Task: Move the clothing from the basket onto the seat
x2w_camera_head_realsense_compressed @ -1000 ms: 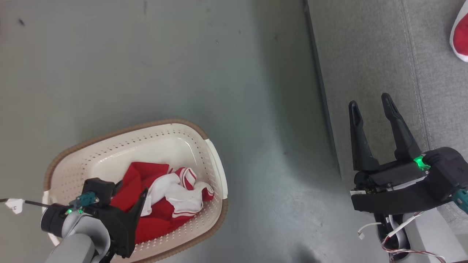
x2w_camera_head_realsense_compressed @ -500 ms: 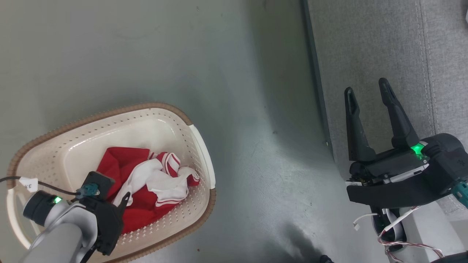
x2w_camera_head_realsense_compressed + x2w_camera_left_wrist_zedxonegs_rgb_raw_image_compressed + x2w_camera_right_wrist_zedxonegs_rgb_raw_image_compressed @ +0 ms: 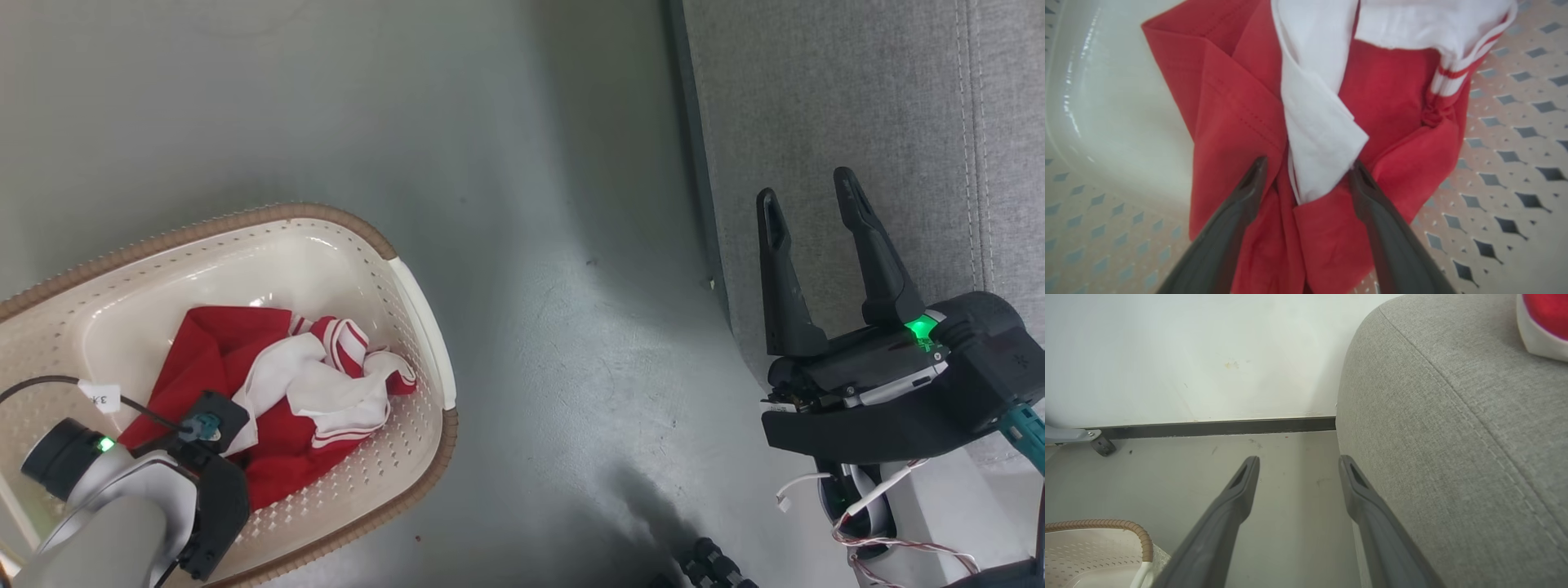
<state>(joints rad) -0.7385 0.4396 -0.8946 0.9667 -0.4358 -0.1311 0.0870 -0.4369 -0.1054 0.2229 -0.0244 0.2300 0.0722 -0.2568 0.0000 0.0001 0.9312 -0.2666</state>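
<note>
Clothing (image 3: 204,359) lies crumpled in the basket (image 3: 286,211), left gripper (image 3: 1308,161) jaws spread wide astride it.

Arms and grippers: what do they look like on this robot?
Each gripper has two long, dark, tapering fingers: see the left gripper and right gripper. The wrists are black, each with a green light. The left forearm is pale grey, carrying a black cable with a white tag and teal plug. Thin red-and-white wires hang by the right arm.
</note>
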